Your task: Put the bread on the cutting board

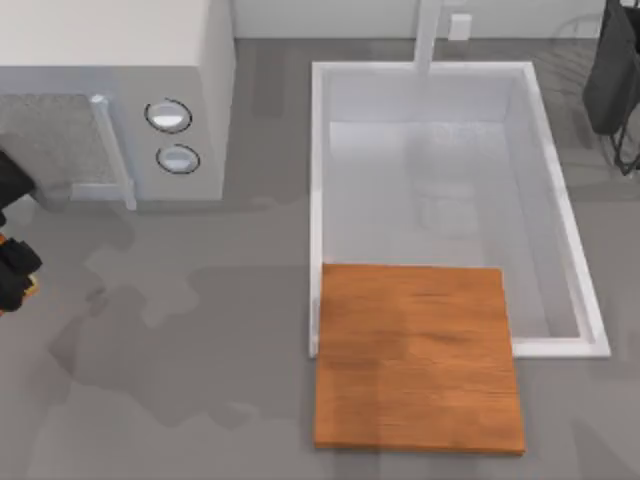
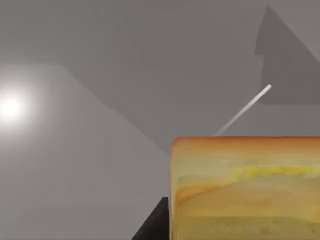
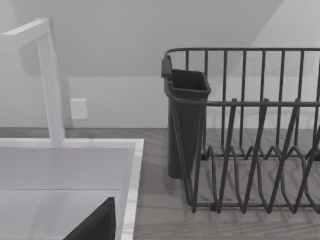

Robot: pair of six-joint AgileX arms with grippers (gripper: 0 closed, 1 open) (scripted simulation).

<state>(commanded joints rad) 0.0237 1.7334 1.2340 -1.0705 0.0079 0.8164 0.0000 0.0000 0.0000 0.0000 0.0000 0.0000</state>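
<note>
The cutting board (image 1: 418, 357) lies nearest the front edge of the desk (image 1: 180, 380), a flat, nearly square slab of orange-brown wood with fine grain lines. Its far edge overlaps the front rim of the white rectangular sink (image 1: 565, 215), and the board's top is bare.

At the left edge of the top view my left arm (image 1: 12, 262) reaches in low over the grey, mottled desk, only its dark tip with an orange mark showing. In the left wrist view the bread (image 2: 245, 187) sits right up against the camera, a blocky chunk with a golden-yellow face and an orange-brown toasted crust along its top edge. A dark piece of the left gripper (image 2: 152, 222) shows beside it. Whether the gripper is closed on the bread I cannot tell.

Farther back on the left stands a pale boxy appliance (image 1: 120, 100) with two round knobs (image 1: 170, 116) and a slim white handle (image 1: 112, 150).

My right arm (image 1: 612, 75) is out of the top view. Its wrist view looks across the sink rim to a white faucet (image 3: 46, 82) and a dark wire dish rack (image 3: 250, 130) carrying a dark, slightly tapered cup (image 3: 186, 120); I cannot tell how its gripper stands.
</note>
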